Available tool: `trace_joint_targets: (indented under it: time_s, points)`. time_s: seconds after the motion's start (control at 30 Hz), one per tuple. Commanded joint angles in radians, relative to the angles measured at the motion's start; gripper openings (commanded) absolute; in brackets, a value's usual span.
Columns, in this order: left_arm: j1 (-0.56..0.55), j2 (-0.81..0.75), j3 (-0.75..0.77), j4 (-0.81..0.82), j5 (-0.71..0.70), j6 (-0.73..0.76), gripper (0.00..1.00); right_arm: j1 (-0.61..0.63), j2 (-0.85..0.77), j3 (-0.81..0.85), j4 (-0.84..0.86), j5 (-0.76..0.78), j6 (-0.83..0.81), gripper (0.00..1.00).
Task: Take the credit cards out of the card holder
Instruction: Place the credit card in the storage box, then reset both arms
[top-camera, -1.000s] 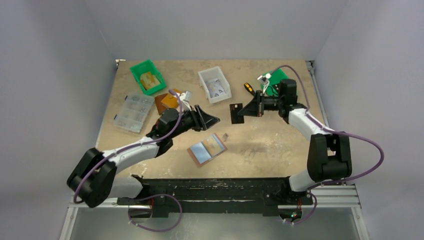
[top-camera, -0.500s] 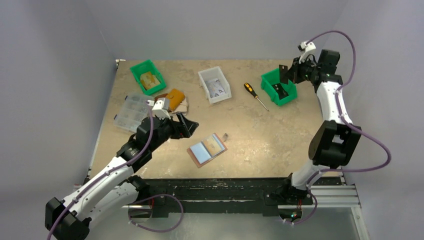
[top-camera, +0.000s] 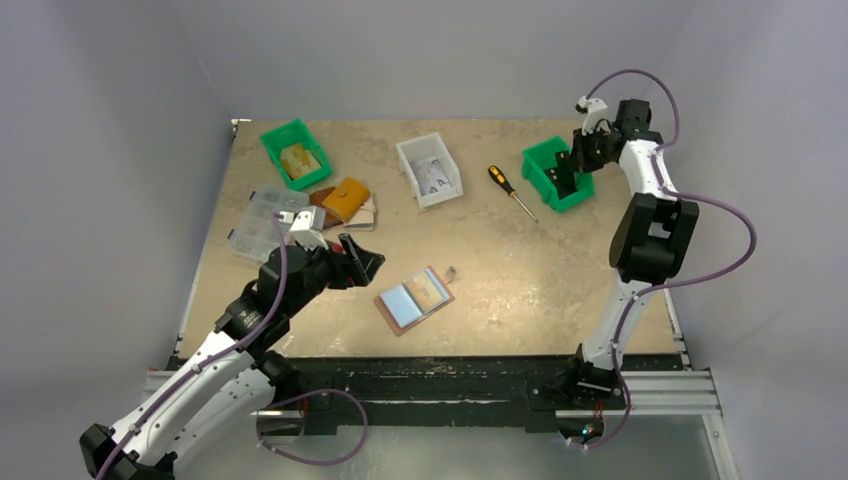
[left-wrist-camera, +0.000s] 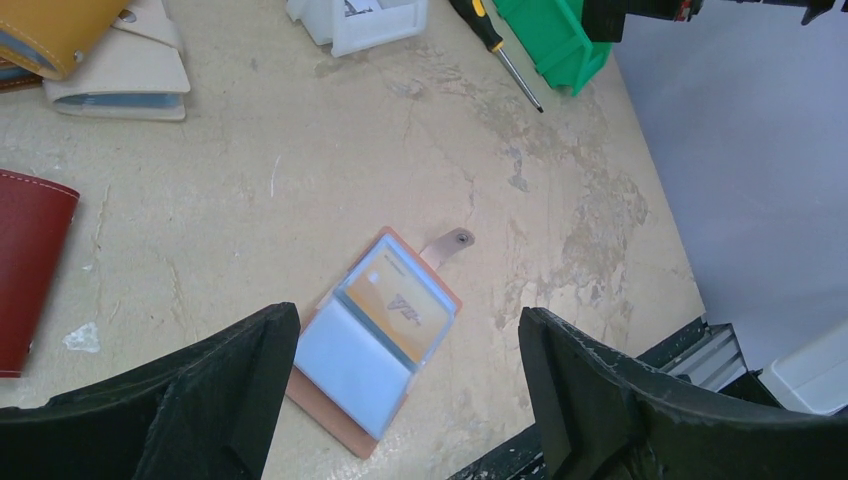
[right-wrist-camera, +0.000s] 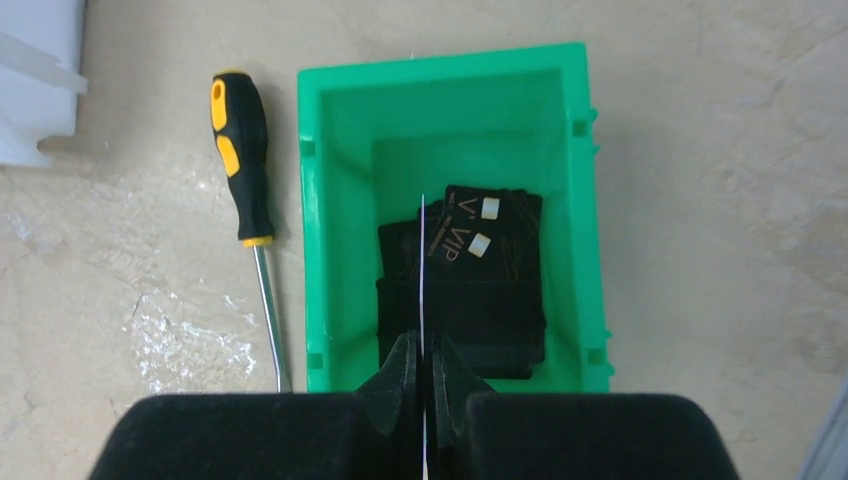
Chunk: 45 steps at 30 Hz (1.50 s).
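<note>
The card holder (top-camera: 414, 298) lies open on the table, brown-pink with clear sleeves. In the left wrist view (left-wrist-camera: 372, 345) it shows a tan-gold card (left-wrist-camera: 402, 303) in one sleeve and no card in the other. My left gripper (top-camera: 366, 262) is open and empty, hovering just left of and above the holder (left-wrist-camera: 408, 328). My right gripper (right-wrist-camera: 423, 365) is shut on a thin card (right-wrist-camera: 423, 260) seen edge-on, held over the right green bin (right-wrist-camera: 330, 250), which holds several black cards (right-wrist-camera: 490, 280). It also shows in the top view (top-camera: 580, 160).
A black-and-yellow screwdriver (top-camera: 511, 192) lies left of the right green bin (top-camera: 541, 178). A white bin (top-camera: 428, 168), a second green bin (top-camera: 295, 152), a mustard-yellow wallet (top-camera: 347, 197), a clear organizer box (top-camera: 262, 225) and a red pouch (left-wrist-camera: 30, 260) stand at the back left.
My right arm has carried the card from mid-table to the back right, over the green bin. My left arm has drawn back toward the near left, still open.
</note>
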Motion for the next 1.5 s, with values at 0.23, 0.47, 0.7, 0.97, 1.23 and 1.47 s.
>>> trace_joint_targets:
  time_s: [0.23,0.47,0.7,0.97,1.23,1.47]
  points:
    - [0.006,-0.029,0.008,-0.017,-0.002,-0.005,0.86,0.002,0.086,0.109,-0.104,-0.013,-0.031,0.11]
    - [0.006,-0.047,0.026,-0.045,-0.017,-0.002,0.86,0.002,0.083,0.121,-0.054,0.130,-0.010,0.44]
    - [0.006,-0.047,0.034,-0.062,-0.021,0.006,0.86,0.002,-0.007,0.042,0.030,0.197,0.012,0.60]
    - [0.006,-0.043,0.035,-0.136,-0.096,0.004,0.91,-0.006,-0.245,-0.174,0.063,0.088,-0.021,0.70]
    - [0.007,-0.033,0.017,-0.200,-0.203,0.014,0.93,-0.031,-0.676,-0.577,0.137,-0.129,-0.014,0.98]
    - [0.009,-0.002,0.028,-0.201,-0.286,0.037,0.94,-0.072,-0.957,-0.820,0.262,-0.153,0.230,0.99]
